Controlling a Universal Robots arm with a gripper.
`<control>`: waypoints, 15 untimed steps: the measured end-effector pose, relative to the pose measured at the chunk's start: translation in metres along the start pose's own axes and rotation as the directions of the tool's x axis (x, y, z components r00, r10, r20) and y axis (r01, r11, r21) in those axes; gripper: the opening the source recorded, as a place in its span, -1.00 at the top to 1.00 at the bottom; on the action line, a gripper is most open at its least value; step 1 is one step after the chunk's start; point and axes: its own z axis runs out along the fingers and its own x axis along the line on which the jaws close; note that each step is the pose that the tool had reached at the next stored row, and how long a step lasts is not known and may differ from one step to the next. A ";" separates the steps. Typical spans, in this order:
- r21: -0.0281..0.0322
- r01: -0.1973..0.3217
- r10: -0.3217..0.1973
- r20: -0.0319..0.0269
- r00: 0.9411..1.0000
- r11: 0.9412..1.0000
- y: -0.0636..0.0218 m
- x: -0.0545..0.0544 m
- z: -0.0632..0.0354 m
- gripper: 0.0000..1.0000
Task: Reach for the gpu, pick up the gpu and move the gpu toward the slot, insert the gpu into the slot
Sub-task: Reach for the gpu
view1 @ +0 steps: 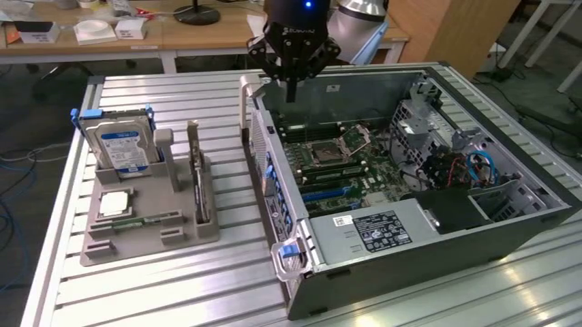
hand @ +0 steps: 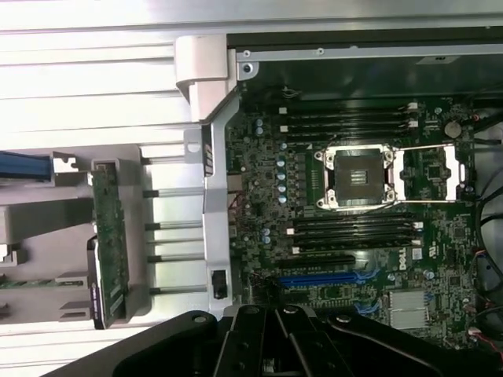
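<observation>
The gpu (view1: 195,172) stands on edge in a grey holder (view1: 182,235) on the table, at the exterior view's left of the open computer case. In the wrist view the gpu (hand: 108,243) is seen edge-on, a green strip with a dark end. The slot (view1: 325,194) is a long blue strip on the green motherboard inside the case, with the slot (hand: 322,279) lying beside a black strip. My gripper (view1: 291,94) hangs shut and empty above the case's back corner, well apart from the gpu. The gripper (hand: 271,314) is dark, with its fingers pressed together.
A blue-labelled hard drive (view1: 122,146), a CPU chip (view1: 114,203) and a memory stick (view1: 138,221) share the grey holder. The case wall (view1: 264,146) with its handle stands between holder and motherboard. The CPU socket (hand: 360,177) sits mid-board. Cables (view1: 473,167) fill the far side.
</observation>
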 end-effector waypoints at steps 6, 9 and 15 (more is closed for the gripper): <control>0.000 0.000 0.000 -0.001 1.000 1.000 -0.0010 0.014 0.0005 0.80; 0.000 0.000 0.000 -0.001 1.000 1.000 -0.0017 0.022 0.0007 0.80; 0.000 0.000 0.000 -0.002 1.000 1.000 -0.0028 0.037 0.0012 0.80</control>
